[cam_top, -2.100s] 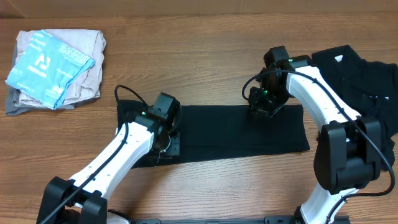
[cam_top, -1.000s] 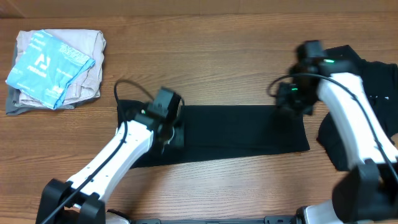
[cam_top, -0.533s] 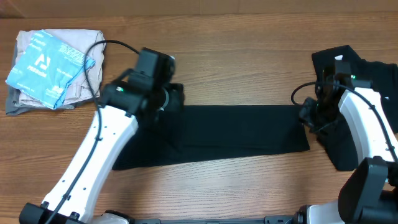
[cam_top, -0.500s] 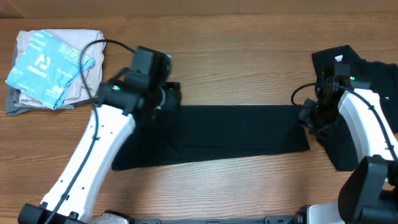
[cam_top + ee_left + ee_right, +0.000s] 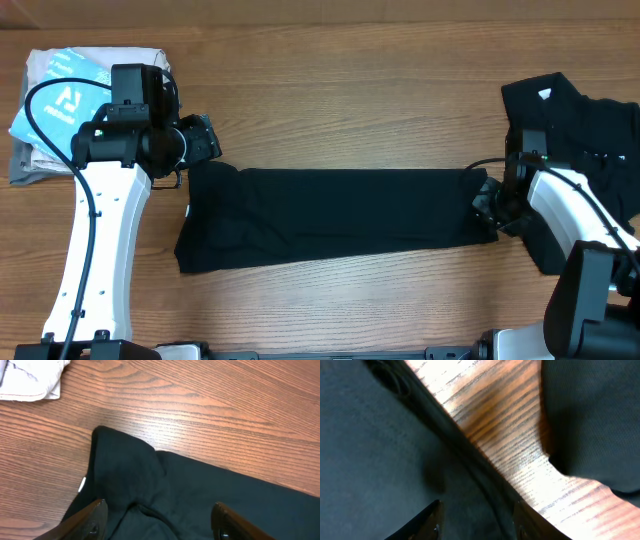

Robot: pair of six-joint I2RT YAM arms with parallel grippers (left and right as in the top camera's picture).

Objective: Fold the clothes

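One of the clothes, a black garment (image 5: pixel 340 215), lies folded into a long strip across the table's middle. My left gripper (image 5: pixel 203 141) hovers just beyond its upper left corner, open. In the left wrist view its fingers (image 5: pixel 94 519) stand wide apart above the rumpled black garment (image 5: pixel 165 495), and a small white label (image 5: pixel 81 484) peeks from the edge. My right gripper (image 5: pixel 487 205) sits at the strip's right end, open. In the right wrist view the right gripper (image 5: pixel 477 525) straddles the black garment's hem (image 5: pixel 470 455) without pinching it.
More black clothes (image 5: pixel 575 130) lie heaped at the right edge, close to my right arm; part of the heap (image 5: pixel 592 420) shows in the right wrist view. A folded pale stack with a light blue item on top (image 5: pixel 85 100) sits at the back left, right behind my left arm.
Both grippers opened and let go of the strip. My left gripper rose and swung back-left off the garment. My right gripper slid to the strip's right end.
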